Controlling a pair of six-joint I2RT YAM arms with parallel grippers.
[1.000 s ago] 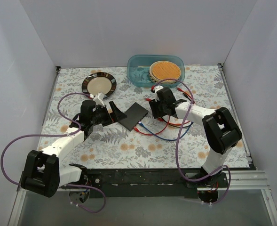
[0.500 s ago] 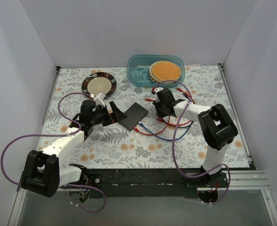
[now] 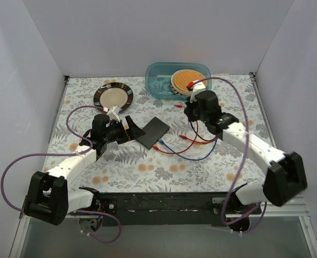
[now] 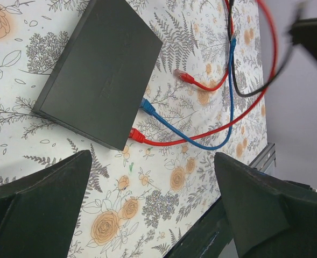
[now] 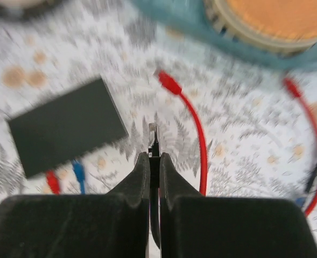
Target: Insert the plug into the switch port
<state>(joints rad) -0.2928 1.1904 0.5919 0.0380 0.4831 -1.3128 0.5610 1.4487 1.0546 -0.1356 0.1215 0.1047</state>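
The right gripper (image 5: 154,157), clenched on only the rear end of the plug (image 5: 153,133), could let it twist before reaching the switch (image 5: 67,126) at nine o'clock.

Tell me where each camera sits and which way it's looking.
Top external: high behind the bases, looking down on the table; both arms, left gripper, right gripper show.
Left wrist: low, facing the switch box and cables; open fingers frame the bottom.
Right wrist: high, looking down, blurred; shut fingers at bottom.
Shared: both wrist views show the box's red plug and blue plug.
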